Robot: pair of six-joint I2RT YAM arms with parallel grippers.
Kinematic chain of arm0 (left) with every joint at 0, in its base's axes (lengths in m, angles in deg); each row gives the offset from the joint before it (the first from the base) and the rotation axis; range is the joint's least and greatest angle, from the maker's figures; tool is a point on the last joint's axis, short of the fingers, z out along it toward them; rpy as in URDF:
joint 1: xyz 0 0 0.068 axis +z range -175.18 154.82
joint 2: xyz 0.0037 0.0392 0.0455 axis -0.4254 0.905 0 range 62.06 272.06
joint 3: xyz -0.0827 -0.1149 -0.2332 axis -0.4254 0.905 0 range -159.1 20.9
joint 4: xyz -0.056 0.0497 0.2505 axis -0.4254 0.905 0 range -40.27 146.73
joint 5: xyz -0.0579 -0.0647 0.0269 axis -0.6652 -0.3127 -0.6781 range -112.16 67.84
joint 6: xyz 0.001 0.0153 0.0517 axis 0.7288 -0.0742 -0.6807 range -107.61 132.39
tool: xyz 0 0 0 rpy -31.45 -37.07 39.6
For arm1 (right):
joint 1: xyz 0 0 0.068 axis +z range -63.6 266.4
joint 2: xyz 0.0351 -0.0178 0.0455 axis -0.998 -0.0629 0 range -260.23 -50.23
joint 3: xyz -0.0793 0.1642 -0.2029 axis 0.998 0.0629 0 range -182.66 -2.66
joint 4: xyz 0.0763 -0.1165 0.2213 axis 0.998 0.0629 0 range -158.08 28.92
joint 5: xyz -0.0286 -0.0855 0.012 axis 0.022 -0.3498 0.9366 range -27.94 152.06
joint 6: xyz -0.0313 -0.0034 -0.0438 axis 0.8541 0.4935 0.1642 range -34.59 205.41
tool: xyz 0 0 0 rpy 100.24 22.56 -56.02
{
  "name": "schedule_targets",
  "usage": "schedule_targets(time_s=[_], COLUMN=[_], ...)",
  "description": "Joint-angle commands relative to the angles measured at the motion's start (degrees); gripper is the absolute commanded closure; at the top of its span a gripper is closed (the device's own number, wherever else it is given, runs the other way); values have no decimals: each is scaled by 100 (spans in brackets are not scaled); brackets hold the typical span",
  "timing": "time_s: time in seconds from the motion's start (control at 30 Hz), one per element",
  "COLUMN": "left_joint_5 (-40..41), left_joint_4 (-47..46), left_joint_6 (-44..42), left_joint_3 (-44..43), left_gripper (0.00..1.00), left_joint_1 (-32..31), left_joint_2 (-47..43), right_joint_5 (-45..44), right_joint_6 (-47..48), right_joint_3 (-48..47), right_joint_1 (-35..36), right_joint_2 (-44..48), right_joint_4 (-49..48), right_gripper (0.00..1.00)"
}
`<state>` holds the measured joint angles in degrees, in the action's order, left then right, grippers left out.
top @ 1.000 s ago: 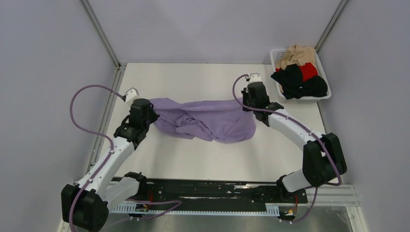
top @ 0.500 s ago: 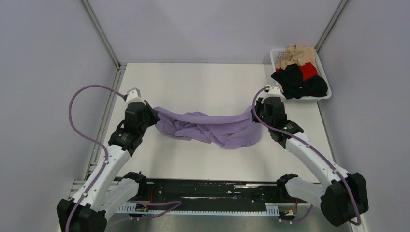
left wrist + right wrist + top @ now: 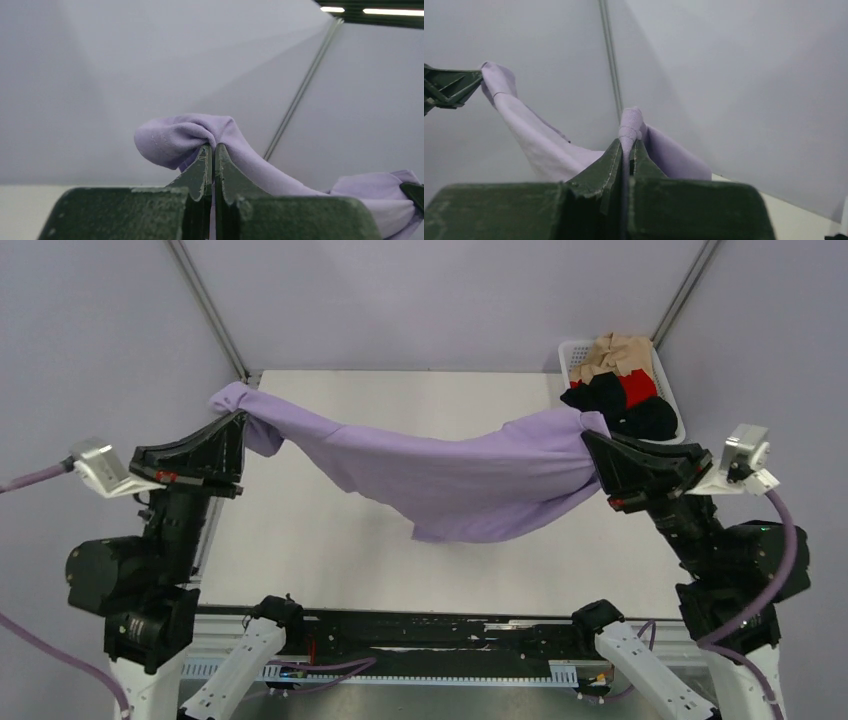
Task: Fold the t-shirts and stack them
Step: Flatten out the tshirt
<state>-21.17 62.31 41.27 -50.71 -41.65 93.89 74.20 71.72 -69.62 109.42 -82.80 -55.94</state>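
The lavender t-shirt (image 3: 450, 470) hangs in the air, stretched between both grippers and sagging in the middle above the table. My left gripper (image 3: 238, 425) is shut on its left end, which bunches over the jaws in the left wrist view (image 3: 185, 135). My right gripper (image 3: 588, 440) is shut on its right end, a ridge of cloth pinched between the jaws in the right wrist view (image 3: 630, 125). Black (image 3: 610, 400), red (image 3: 638, 388) and tan (image 3: 615, 355) t-shirts lie heaped in the basket at the back right.
The white mesh basket (image 3: 570, 352) stands at the table's back right corner, just behind the right gripper. The white table (image 3: 330, 550) lies below the hanging shirt. Grey walls with metal posts (image 3: 205, 305) enclose the cell.
Both arms have risen high and spread apart, lifting the lavender shirt off the table. It went from a crumpled heap to a stretched, sagging span.
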Motion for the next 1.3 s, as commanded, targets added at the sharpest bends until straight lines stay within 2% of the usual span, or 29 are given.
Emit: schedule_targets(time_s=[0.0, 0.17, 0.27, 0.37, 0.5, 0.53, 0.67, 0.77, 0.87, 0.9, 0.93, 0.97, 1.0, 1.03, 1.07, 1.1, 1.17, 1.27], left_joint_5=[-501, -635, -512, -4, 1085, 1634, 2891, 2919, 2821, 2842, 2827, 2805, 2806, 2804, 2803, 2777, 2656, 2348], left_joint_4=[-218, -179, -34, -17, -114, -172, -576, -972, -1176, -1114, -980, -588, -361, 80, 259, 530, 665, 528], left_joint_6=[-284, -434, -517, -626, -836, -927, -1190, -1179, -1084, -1090, -1039, -1028, -1019, -1000, -962, -945, -836, -690], left_joint_3=[-619, -1264, -1431, -1334, -984, -919, -479, -500, -1110, -1338, -1935, -2269, -2972, -3311, -3811, -3980, -4092, -3397], left_gripper=[100, 100, 100, 100, 100, 100, 100, 99, 88, 80, 72, 41, 21, 5, 3, 1, 0, 0], left_joint_1=[17, 14, 17, 14, 12, 12, 24, 247, 481, 562, 595, 630, 635, 635, 636, 636, 636, 624], left_joint_2=[-121, -4, 261, 531, 1323, 1496, 2849, 4443, 5969, 6780, 7155, 7832, 8375, 8581, 8852, 8912, 8839, 8231], right_joint_5=[983, 1240, 984, 473, -743, -1233, -3087, -3865, -3656, -3389, -3063, -2766, -2586, -2605, -2718, -2821, -2889, -2765], right_joint_6=[-230, -552, -681, -720, -882, -991, -1565, -1833, -2161, -2169, -2095, -1944, -1815, -1766, -1731, -1735, -1813, -1995], right_joint_3=[-646, -1025, -926, -700, -268, -132, 554, 869, 715, 519, 195, -216, -658, -1104, -1444, -1664, -1685, -1169], right_joint_1=[-26, -26, -28, -27, -26, -26, -26, -89, -601, -850, -1104, -1307, -1430, -1473, -1479, -1475, -1478, -1484], right_joint_2=[23, 71, 85, -16, -375, -503, -1301, -2318, -3856, -4342, -4900, -5451, -5897, -6283, -6536, -6692, -6705, -6422], right_joint_4=[282, 416, 429, 454, 627, 676, 789, 826, 801, 711, 671, 677, 809, 1066, 1298, 1452, 1514, 1393], right_gripper=[100, 100, 100, 100, 98, 98, 96, 91, 89, 83, 75, 60, 42, 33, 21, 5, 0, 0])
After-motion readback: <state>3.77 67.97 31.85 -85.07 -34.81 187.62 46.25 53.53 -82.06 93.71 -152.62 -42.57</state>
